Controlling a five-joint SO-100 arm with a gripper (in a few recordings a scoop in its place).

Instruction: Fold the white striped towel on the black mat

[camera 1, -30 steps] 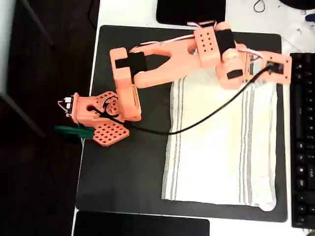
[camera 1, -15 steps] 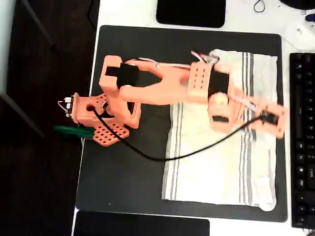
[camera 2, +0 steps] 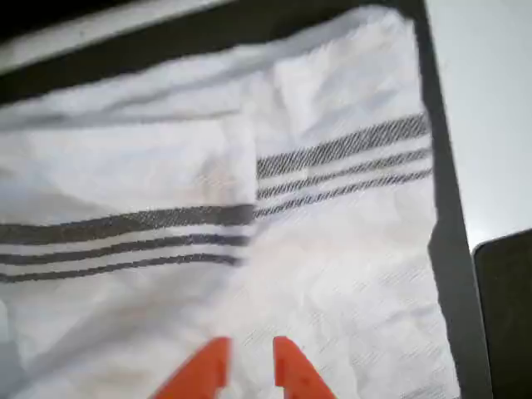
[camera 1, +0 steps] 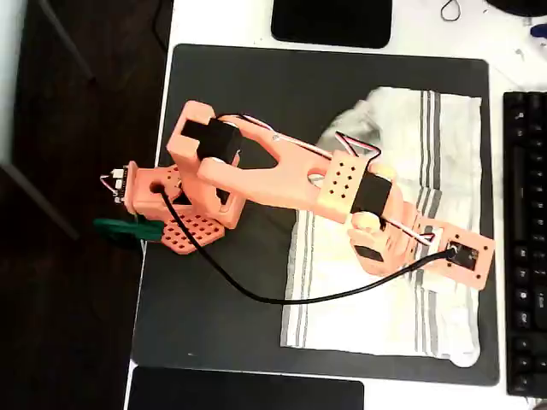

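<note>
The orange arm [camera 1: 282,175] has swung from the black mat's [camera 1: 222,85] far edge toward its near-right corner, dragging the white striped towel's [camera 1: 376,316] far-left corner into a bunched fold.

A desk in an office or home workspace — a white desktop [camera 1: 231,21] carries a black mat [camera 1: 222,316], with a black keyboard [camera 1: 526,248] at the overhead view's right edge and dark floor [camera 1: 68,256] at the left.
</note>
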